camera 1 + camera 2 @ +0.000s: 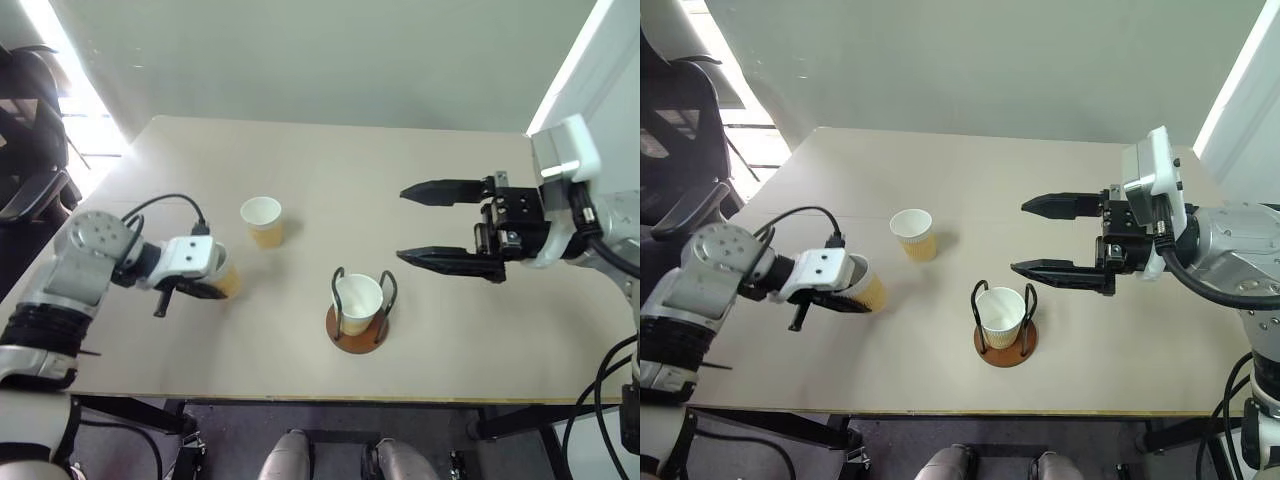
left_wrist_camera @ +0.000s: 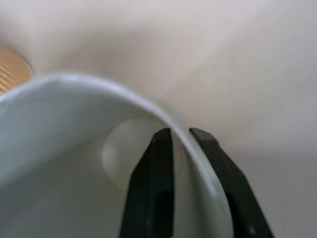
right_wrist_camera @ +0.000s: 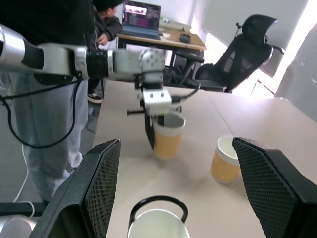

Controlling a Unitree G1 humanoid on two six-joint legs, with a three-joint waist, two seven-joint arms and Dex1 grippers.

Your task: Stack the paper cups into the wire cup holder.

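Left eye view: a tan table (image 1: 330,180) is seen from above, with three paper cups and a wire cup holder (image 1: 358,322) on it.
Wire cup holder: it is placed near the front edge of the table, in the middle; its round brown base lies flat and two dark wire loops stand upright.
Cup in holder (image 1: 359,300): one paper cup is seated upright between the loops, mouth up, with nothing seen inside it.
Free cup (image 1: 263,221): it is set upright on the table, behind and to the left of the holder, well apart from it, with a bare white inside.
Gripped cup (image 1: 224,275): it is tilted, at the left side of the table.
Left gripper (image 2: 181,144): it is closed on the gripped cup's wall, one finger inside the rim and one outside.
Right gripper (image 1: 428,224): it is held above the table to the right of the holder, its fingers spread wide, with nothing between them.
Background: a person at a desk with a laptop is seen in the right wrist view.
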